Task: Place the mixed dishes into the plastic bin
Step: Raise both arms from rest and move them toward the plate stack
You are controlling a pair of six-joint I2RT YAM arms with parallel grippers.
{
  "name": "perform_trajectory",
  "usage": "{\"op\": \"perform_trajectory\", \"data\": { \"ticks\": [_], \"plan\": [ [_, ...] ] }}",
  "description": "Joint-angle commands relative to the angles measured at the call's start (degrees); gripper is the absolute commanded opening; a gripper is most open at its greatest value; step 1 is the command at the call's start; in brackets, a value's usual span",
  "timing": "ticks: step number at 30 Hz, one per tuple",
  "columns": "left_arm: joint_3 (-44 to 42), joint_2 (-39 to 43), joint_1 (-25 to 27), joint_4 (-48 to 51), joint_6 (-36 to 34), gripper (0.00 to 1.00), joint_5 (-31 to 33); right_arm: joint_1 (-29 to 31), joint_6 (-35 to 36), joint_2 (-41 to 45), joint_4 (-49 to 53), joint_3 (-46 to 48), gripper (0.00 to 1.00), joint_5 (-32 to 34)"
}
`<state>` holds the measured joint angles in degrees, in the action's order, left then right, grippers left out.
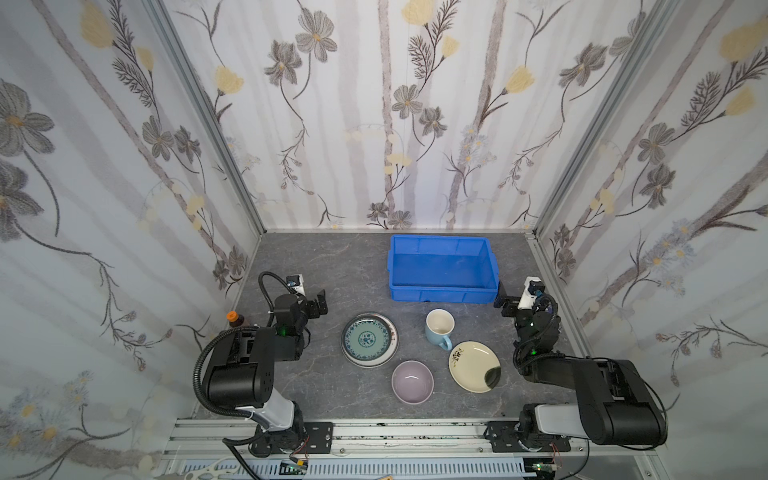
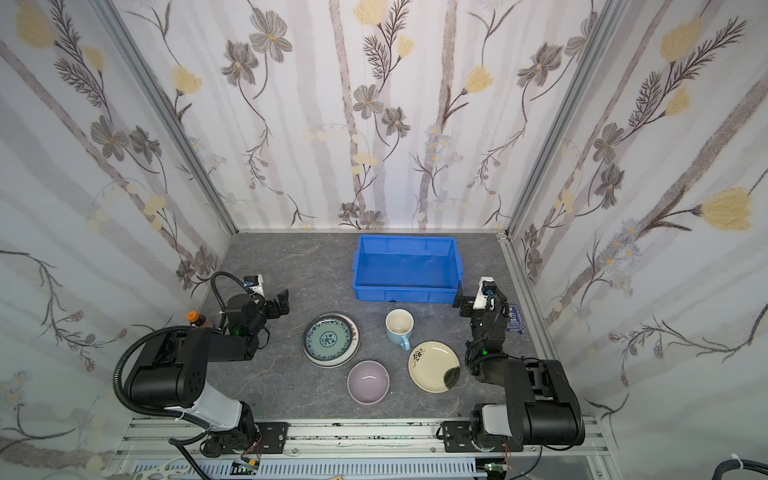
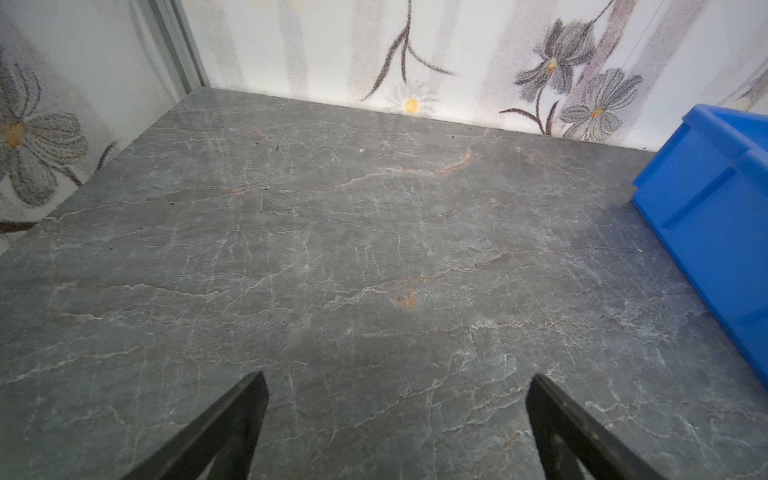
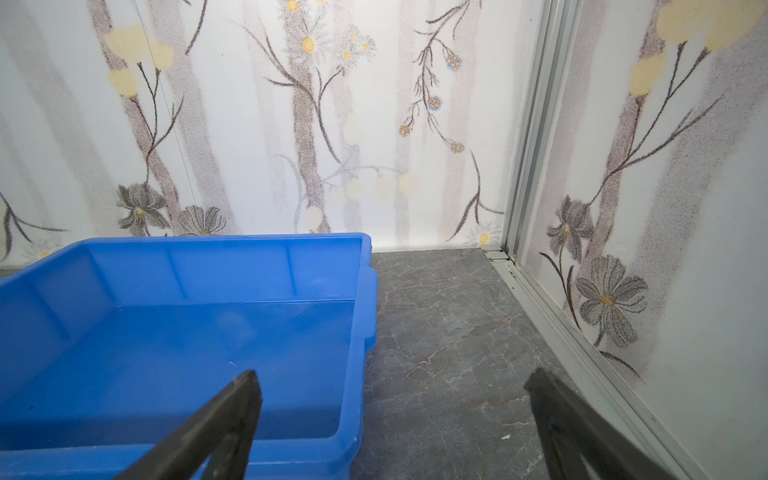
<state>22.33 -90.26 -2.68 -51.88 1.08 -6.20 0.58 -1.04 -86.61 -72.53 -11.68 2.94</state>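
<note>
Brightness: even, cool, diffuse light in both top views; the floral walls (image 1: 407,124) wash out near white.
Shadows: soft and short; a thin one under the plastic bin (image 1: 442,293).
Glare: pale sheen on the worktop (image 3: 374,137) near the wall.
Distortion: aluminium posts (image 1: 204,108) splay outward toward the frame edges.
Focus: left end effector (image 3: 395,380) and right end effector (image 4: 390,378) look soft-edged.

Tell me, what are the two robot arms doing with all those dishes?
Nothing is held right now. The left hand and the right hand are both open and empty, one at each side of the table. The teal plate, mug, cream plate and lilac bowl sit on the table in front of the blue bin. The bin is empty, so no dish has gone in yet.
</note>
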Motion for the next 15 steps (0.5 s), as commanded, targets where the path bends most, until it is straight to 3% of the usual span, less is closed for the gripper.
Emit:
{"op": "perform_trajectory", "data": {
  "ticks": [1,6,10,15],
  "plan": [
    [0.07,0.17,-0.04,-0.73,-0.03,1.0,-0.45,-0.03,0.09,0.04,-2.13,-0.2,1.0,-0.72],
    [1.22,1.65,0.11,2.8,-0.91,1.0,-2.19,0.21,-0.62,0.98,-0.82,-0.63,1.0,1.38],
    [7.3,7.3,0.16,18.01,-0.39,1.0,-0.96,0.4,-2.2,7.71,18.92,-8.85,0.98,7.32],
    [10.55,11.7,3.63,25.07,0.01,0.99,6.94,2.22,-6.08,15.34,39.25,-19.98,0.92,10.62]
  ]
}}
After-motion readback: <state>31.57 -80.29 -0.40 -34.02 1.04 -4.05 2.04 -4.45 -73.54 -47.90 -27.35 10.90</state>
